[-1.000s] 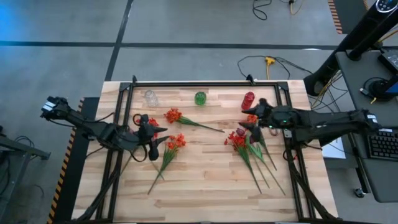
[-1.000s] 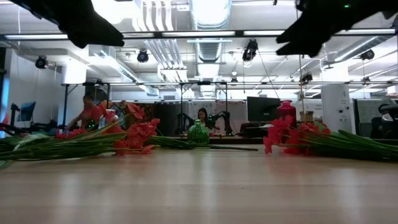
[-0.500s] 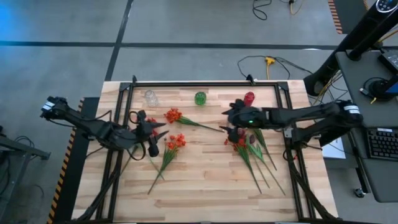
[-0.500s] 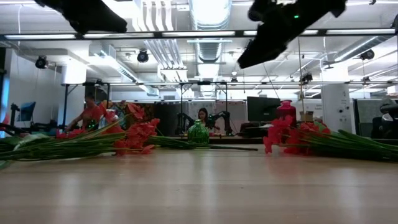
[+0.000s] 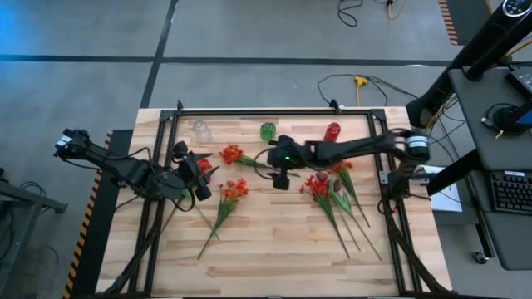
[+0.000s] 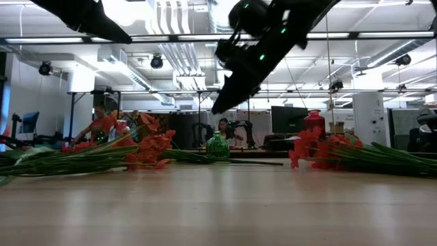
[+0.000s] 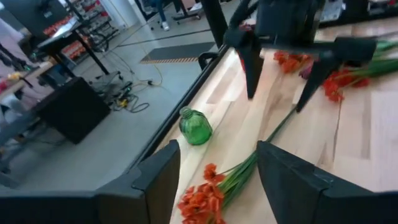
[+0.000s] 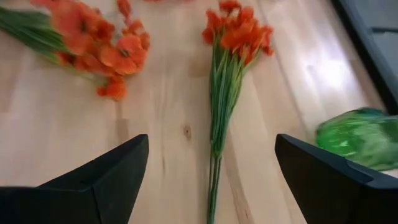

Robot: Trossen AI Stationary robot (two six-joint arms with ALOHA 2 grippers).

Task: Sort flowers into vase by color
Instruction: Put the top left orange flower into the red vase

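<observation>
Two orange flowers lie flat on the table: the far one [image 5: 231, 154] [image 8: 238, 32] with its stem running toward the right, the near one [image 5: 233, 189]. Red flowers [image 5: 315, 185] and maroon tulips [image 5: 337, 184] lie in a heap at the right. A clear vase [image 5: 200, 129], a green vase [image 5: 268, 130] and a red vase [image 5: 333, 131] stand along the far edge. My right gripper [image 5: 277, 178] [image 8: 210, 142] hangs open above the far orange flower's stem [image 8: 216, 118], well clear of it. My left gripper [image 5: 205, 181] [image 7: 217, 146] is open in the air at the left, with nothing between its fingers.
A small red bloom [image 5: 204, 165] lies on the table by my left gripper. A dark metal frame [image 5: 274, 111] runs around the tabletop. The near half of the wooden top [image 5: 274, 257] holds only flower stems.
My right gripper has swept from beside the red vase toward the table's left, sinking well down, and now hangs over the far orange flower's stem. The flowers and vases have not moved.
</observation>
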